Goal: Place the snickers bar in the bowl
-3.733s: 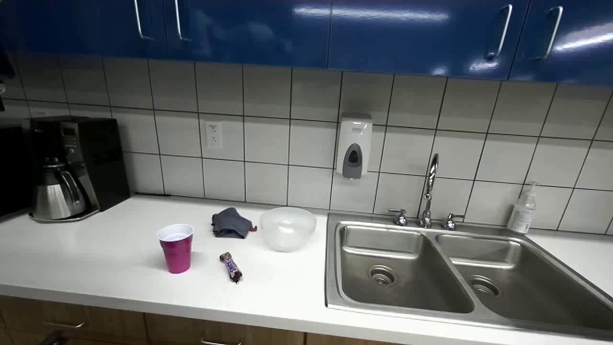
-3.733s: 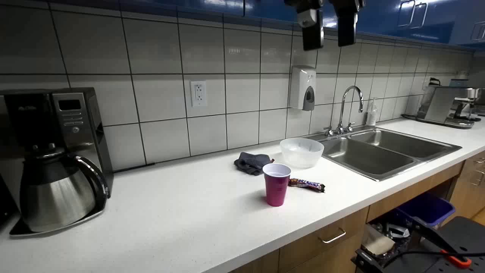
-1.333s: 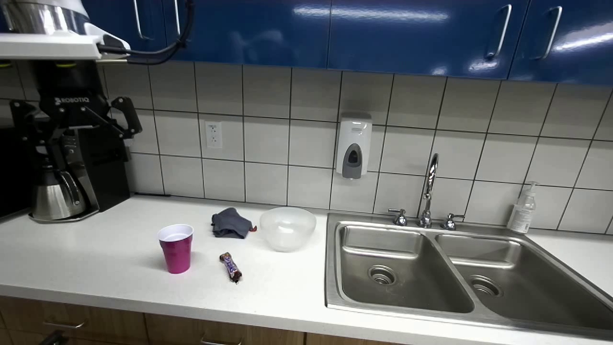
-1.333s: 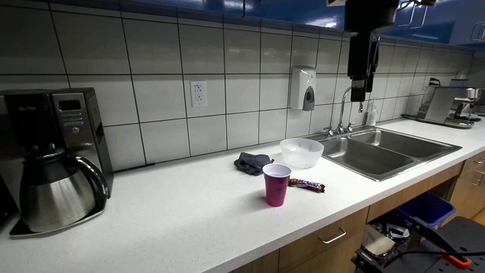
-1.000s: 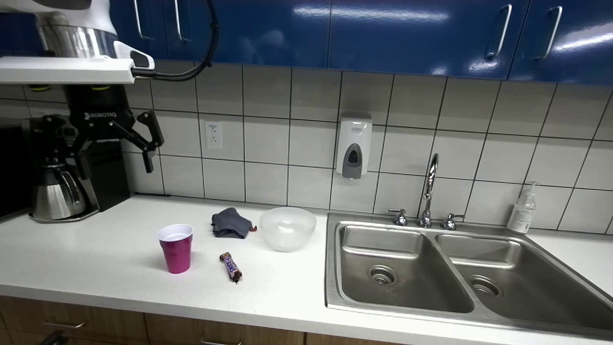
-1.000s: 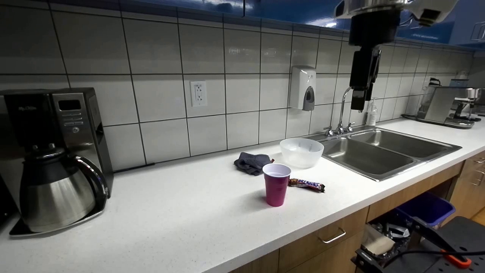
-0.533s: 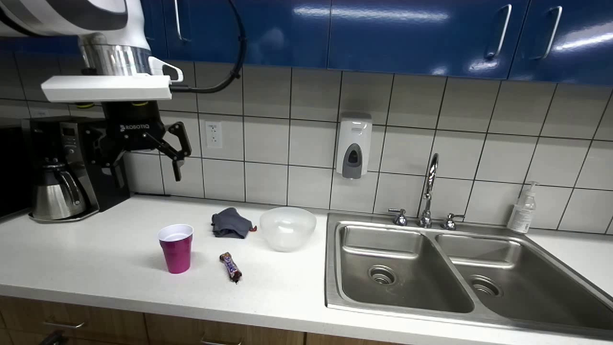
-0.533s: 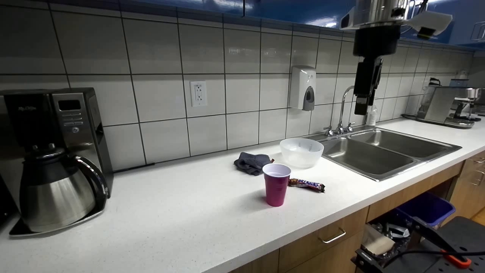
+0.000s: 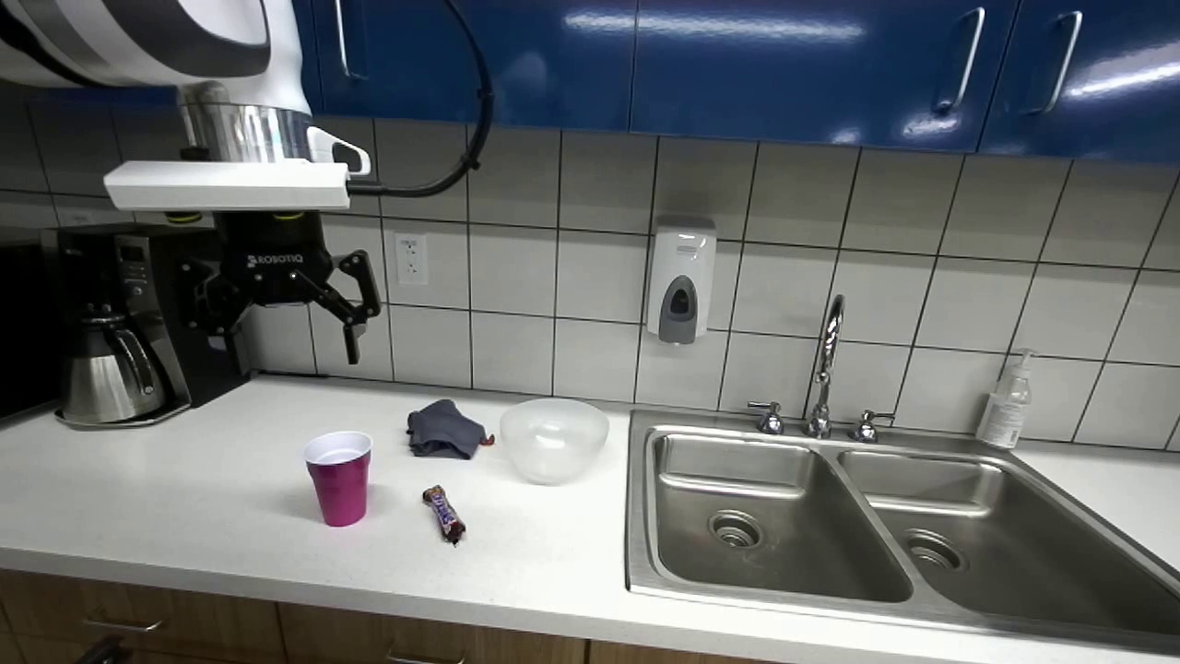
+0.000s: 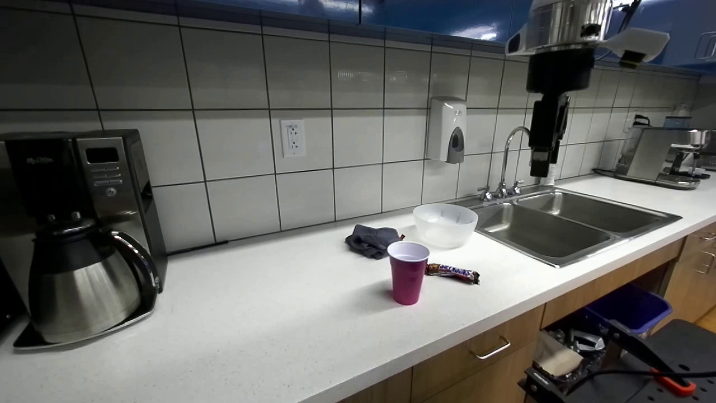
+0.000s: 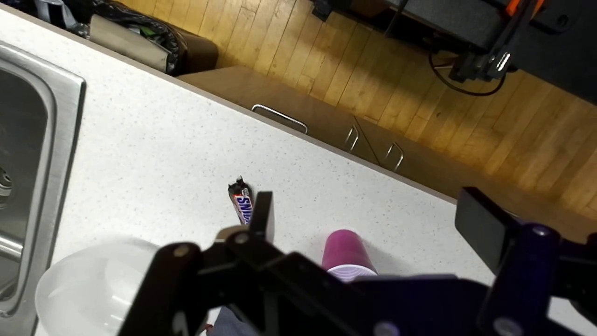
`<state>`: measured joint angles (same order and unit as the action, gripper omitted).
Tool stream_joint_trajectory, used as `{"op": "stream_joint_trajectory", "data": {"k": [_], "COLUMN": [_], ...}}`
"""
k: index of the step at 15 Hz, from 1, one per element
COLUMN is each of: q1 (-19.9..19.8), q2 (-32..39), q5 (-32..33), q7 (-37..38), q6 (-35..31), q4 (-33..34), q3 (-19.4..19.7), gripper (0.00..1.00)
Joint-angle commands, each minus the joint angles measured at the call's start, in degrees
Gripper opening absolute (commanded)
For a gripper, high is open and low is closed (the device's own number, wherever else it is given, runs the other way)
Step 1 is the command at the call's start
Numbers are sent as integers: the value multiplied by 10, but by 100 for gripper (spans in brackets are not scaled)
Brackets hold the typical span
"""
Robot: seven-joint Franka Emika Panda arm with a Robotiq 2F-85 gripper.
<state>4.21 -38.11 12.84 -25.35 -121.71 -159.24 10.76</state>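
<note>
The snickers bar [image 9: 444, 515] lies flat on the white counter in both exterior views [image 10: 454, 273]. In the wrist view the bar [image 11: 241, 203] is partly hidden behind a finger. The bowl [image 9: 554, 443] is translucent white and upright between the bar and the sink; it also shows in an exterior view [image 10: 446, 226] and at the lower left of the wrist view [image 11: 95, 284], partly covered by the gripper. My gripper [image 9: 295, 354] is open and empty, pointing down, high above the counter. Its fingers are wide apart in the wrist view [image 11: 366, 214].
A pink cup [image 9: 339, 481] stands beside the bar, and shows between the fingers in the wrist view [image 11: 346, 252]. A dark cloth [image 9: 445, 431] lies by the bowl. The sink [image 9: 774, 516], coffee maker [image 10: 84, 235], soap dispenser [image 9: 682, 281] and blue cabinets [image 9: 479, 60] surround the counter.
The arm has come into an exterior view from the upper left, moving right and down. The gripper has turned and lowered. The bar, bowl, cup and cloth have not moved.
</note>
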Motion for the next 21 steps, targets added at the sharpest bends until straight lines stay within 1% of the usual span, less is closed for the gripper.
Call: {"op": "stream_joint_trajectory", "data": {"k": [1,5,8,12,21], "q1": [-16,-12,-16,-24,-47], "q2": [10,33,71,127,254], "q5": [10,11,16,10,1], "q7": [-10,-32,-38,-47,-78], "q6": [-6,-47,-113,-182,-276], "q4": [0,1,0,-1,15], "q3": [-11,-1,2,11,20], "gripper": [100,100,100,100,100]}}
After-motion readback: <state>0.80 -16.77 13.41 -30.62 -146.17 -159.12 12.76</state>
